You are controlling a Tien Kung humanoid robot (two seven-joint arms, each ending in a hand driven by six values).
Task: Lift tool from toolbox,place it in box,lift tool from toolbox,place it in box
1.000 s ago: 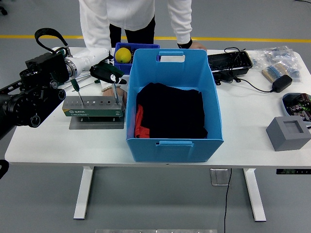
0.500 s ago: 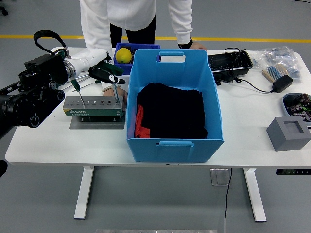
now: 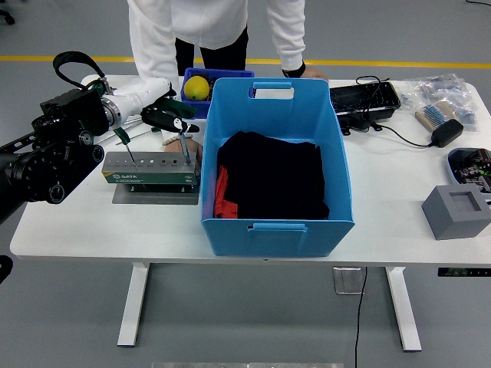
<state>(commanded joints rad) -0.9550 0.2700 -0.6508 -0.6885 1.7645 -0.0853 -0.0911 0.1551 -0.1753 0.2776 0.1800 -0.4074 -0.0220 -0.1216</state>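
Screwdriver (image 3: 183, 146), the one standing upright at the right end of the grey tool holder (image 3: 149, 169), sits with its shaft in a hole of that holder. The left hand (image 3: 167, 117) is at its top: the dark fingers (image 3: 178, 124) curl round the handle, closed upon it. A second screwdriver with a green handle (image 3: 121, 139) stands tilted in a hole near the holder's left end, untouched. The holder rests on a flat grey plate (image 3: 156, 196) on the white table (image 3: 383, 199), just left of the blue box (image 3: 276, 222).

In the head view the left arm (image 3: 54, 146) comes in from the picture's left, black at the shoulder end and white-sleeved toward the wrist. The blue box stands at the table's middle, open at the top, and inside it lies black cloth (image 3: 268, 180) with a strip of red (image 3: 222, 192) showing at its left edge.

Behind the box a small blue bin (image 3: 201, 74) holds a yellow ball (image 3: 196, 87). A person in a white coat (image 3: 207, 23) stands at the far side, one hand (image 3: 311, 74) resting on the table edge (the other arm reaches down by the bin, its hand hidden). To the right lie a black tray (image 3: 364, 98) with cables, a power adapter (image 3: 447, 132), and a grey block (image 3: 456, 211) with a square recess.
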